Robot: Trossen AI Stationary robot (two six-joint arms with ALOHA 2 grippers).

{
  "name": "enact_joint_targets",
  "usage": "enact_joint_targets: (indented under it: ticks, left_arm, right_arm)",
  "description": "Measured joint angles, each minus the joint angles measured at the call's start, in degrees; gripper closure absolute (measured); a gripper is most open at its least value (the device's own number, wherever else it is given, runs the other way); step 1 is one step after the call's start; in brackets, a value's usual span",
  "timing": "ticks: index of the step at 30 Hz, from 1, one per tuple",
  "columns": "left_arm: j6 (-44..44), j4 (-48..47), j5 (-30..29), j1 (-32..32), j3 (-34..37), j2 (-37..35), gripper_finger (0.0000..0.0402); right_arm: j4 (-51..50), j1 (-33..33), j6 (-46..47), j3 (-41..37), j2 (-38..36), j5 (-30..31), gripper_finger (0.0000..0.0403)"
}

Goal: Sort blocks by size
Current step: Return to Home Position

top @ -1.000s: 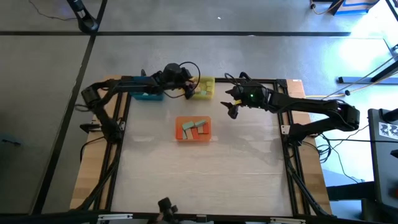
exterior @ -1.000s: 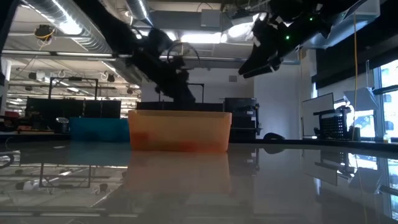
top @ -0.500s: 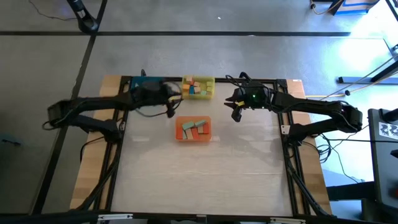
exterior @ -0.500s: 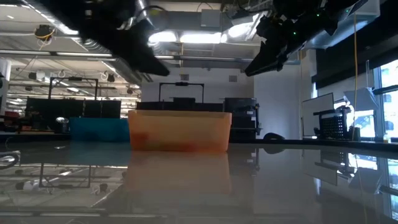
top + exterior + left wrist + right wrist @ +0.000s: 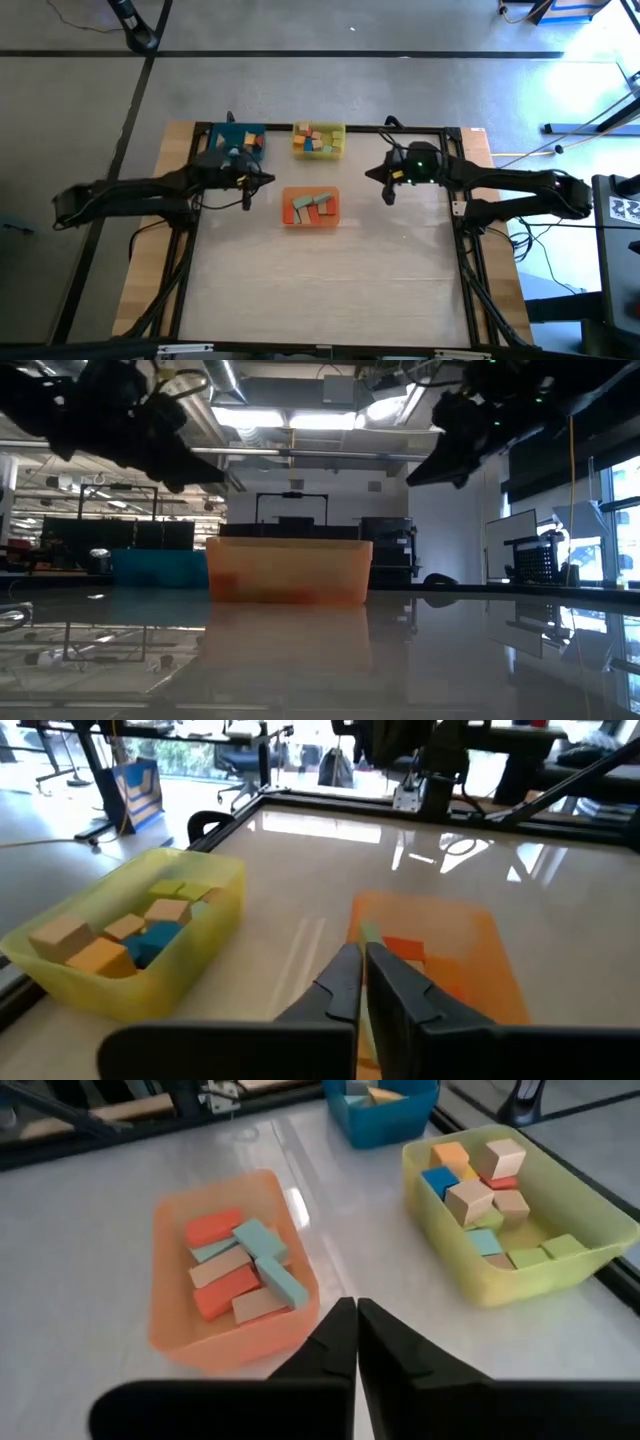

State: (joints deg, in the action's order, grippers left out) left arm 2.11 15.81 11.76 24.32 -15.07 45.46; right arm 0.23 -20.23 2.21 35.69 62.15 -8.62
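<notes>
The blocks lie in three trays: a blue tray (image 5: 238,142) at the far left, a yellow tray (image 5: 318,140) beside it and an orange tray (image 5: 311,207) nearer the middle. Small cube-like blocks (image 5: 480,1190) fill the yellow tray. Longer flat blocks (image 5: 240,1270) lie in the orange tray. My left gripper (image 5: 269,181) hangs shut and empty in the air left of the orange tray (image 5: 430,950). My right gripper (image 5: 370,176) hangs shut and empty to the right of the orange and yellow trays.
The trays stand on a pale glossy tabletop inside a black frame (image 5: 452,190). Bare table spreads from the orange tray to the near edge (image 5: 320,300). Beyond the far edge, the low view shows a workshop with desks and screens (image 5: 530,550).
My left gripper has drawn back from above the yellow tray toward the table's left and near side, past the blue tray. My right gripper has shifted a little toward the right and near side. The fingers of both have come together; neither carries anything.
</notes>
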Motion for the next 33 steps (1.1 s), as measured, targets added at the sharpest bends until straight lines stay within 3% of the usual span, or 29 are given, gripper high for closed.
enact_joint_targets:
  ticks: [9, 16, 21, 27, 33]
  left_arm:
    - [-3.09, 2.49, 0.08, -0.09, 6.92, -8.78, 0.0400]
    - [-5.03, 4.68, 0.08, -0.09, 11.97, -14.22, 0.0400]
    - [-6.18, 4.37, 0.00, -0.09, 14.42, -18.13, 0.0400]
    - [-6.92, -1.29, -5.95, -1.92, 14.53, -24.56, 0.0401]
    - [-6.84, -9.10, -7.80, -5.47, 14.53, -32.19, 0.0401]
  right_arm:
    - [0.84, 0.00, 3.39, -6.28, -12.64, -0.03, 0.0399]
    - [9.53, 0.00, 5.01, -13.54, -21.39, -2.53, 0.0399]
    - [10.25, -0.04, 6.41, -16.80, -25.41, -2.49, 0.0401]
    - [10.21, 0.00, 9.51, -19.66, -29.78, 2.51, 0.0401]
    - [10.20, 0.00, 10.42, -23.45, -35.27, 4.64, 0.0401]
